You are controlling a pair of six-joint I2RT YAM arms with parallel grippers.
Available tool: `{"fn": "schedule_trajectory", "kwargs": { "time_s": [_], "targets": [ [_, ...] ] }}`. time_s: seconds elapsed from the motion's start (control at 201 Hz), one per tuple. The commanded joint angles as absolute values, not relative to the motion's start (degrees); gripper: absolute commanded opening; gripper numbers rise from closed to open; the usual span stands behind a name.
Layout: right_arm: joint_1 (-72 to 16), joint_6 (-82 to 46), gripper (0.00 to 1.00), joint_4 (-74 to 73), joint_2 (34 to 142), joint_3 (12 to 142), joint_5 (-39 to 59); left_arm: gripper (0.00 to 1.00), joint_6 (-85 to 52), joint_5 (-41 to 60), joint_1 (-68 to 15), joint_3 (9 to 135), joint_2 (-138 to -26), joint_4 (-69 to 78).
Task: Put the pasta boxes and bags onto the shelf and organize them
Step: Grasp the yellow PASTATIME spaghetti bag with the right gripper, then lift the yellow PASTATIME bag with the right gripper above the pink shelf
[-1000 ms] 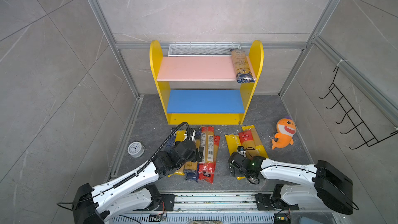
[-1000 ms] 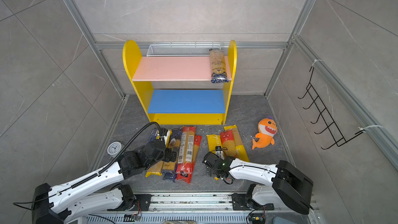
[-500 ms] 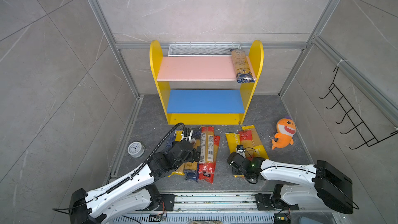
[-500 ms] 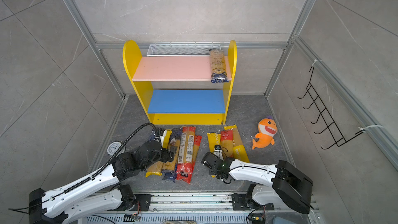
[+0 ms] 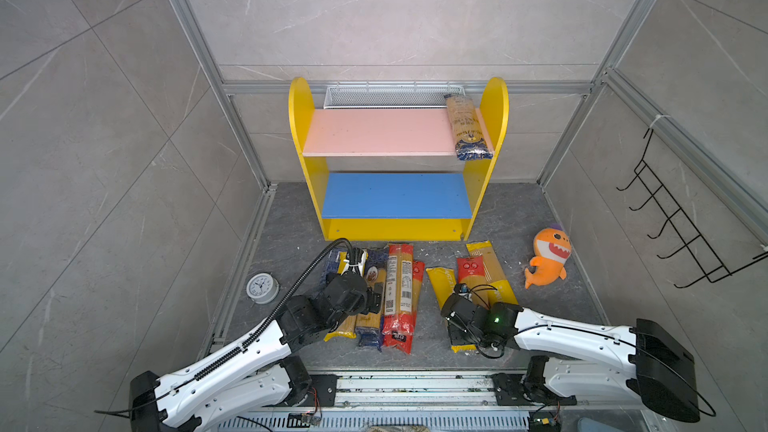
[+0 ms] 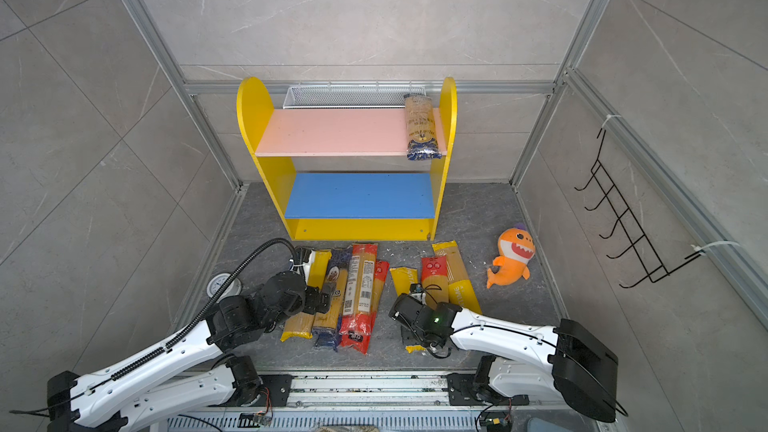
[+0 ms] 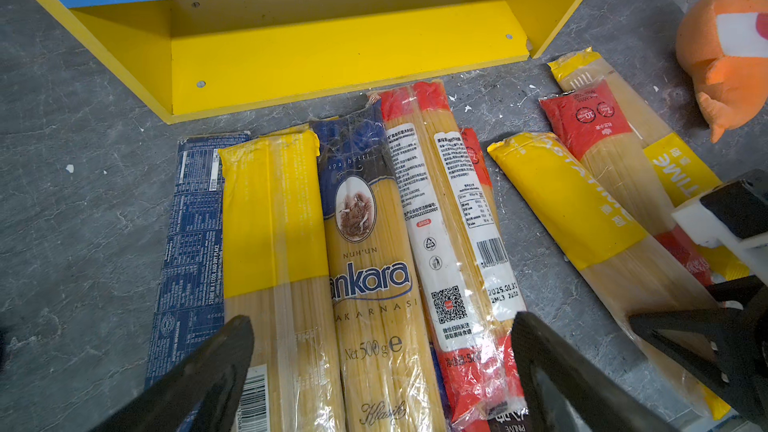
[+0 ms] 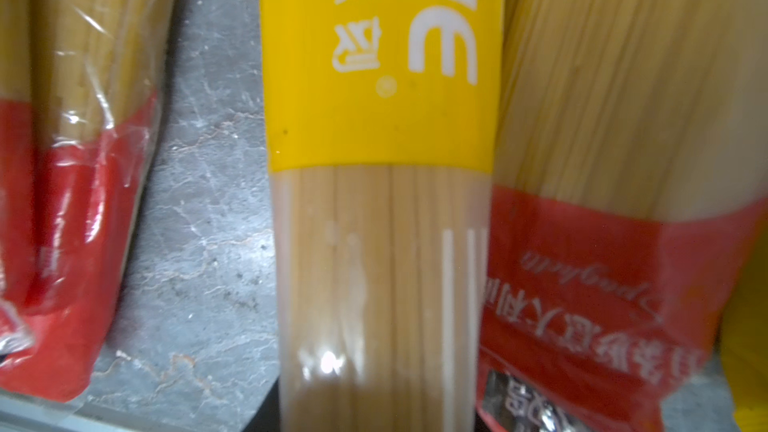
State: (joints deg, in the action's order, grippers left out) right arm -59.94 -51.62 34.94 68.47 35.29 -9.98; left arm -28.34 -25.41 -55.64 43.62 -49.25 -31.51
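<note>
My right gripper (image 5: 457, 326) pinches the yellow pack (image 5: 439, 284); a red pack (image 5: 471, 268) touches one side, and bare floor (image 8: 199, 222) flanks the other. My left gripper (image 7: 380, 326) hangs spread over the Ankara pack (image 7: 374, 276), with the shelf (image 5: 395, 229) just beyond.

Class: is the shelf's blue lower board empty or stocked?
Empty: blue lower board is bare; the only shelved bag lies on the pink board.
</note>
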Motion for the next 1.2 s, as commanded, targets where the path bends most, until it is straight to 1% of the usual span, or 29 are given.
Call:
{"fn": "schedule_trajectory", "kwargs": {
  "time_s": [0.0,0.06,0.085,0.289,0.468,0.737,1.001,1.19],
  "targets": [
    [-60.5,-50.5,0.14,34.3,68.7,38.5,-12.1,1.0,-28.9,-26.8,-55.8,45.5,-48.4,-32.2],
    [-60.7,-50.5,0.07,33.8,68.5,38.8,-11.4,1.0,-28.9,-26.8,-55.7,45.6,-48.3,-32.6],
    [-60.8,-50.3,0.0,33.5,68.2,38.9,-10.9,1.0,-28.8,-26.8,-55.8,45.7,-48.1,-32.8],
    [-60.8,-49.2,0.0,32.2,64.3,40.7,-8.0,1.0,-28.7,-29.0,-55.7,47.0,-47.0,-34.5],
    [-60.8,-48.8,0.0,30.0,58.7,42.8,-3.7,1.0,-28.7,-30.7,-55.8,48.5,-46.1,-37.0],
    [-60.8,-44.9,0.0,35.4,53.4,52.9,-0.6,1.0,-28.6,-32.4,-55.7,51.2,-45.5,-39.5],
    [-60.8,-37.9,0.0,43.2,52.5,67.7,-3.0,1.0,-26.9,-33.0,-55.8,54.9,-46.5,-39.9],
    [-60.8,-31.4,0.0,45.6,57.2,80.8,-8.2,1.0,-25.1,-32.8,-55.8,58.2,-49.2,-39.3]
  ]
}}
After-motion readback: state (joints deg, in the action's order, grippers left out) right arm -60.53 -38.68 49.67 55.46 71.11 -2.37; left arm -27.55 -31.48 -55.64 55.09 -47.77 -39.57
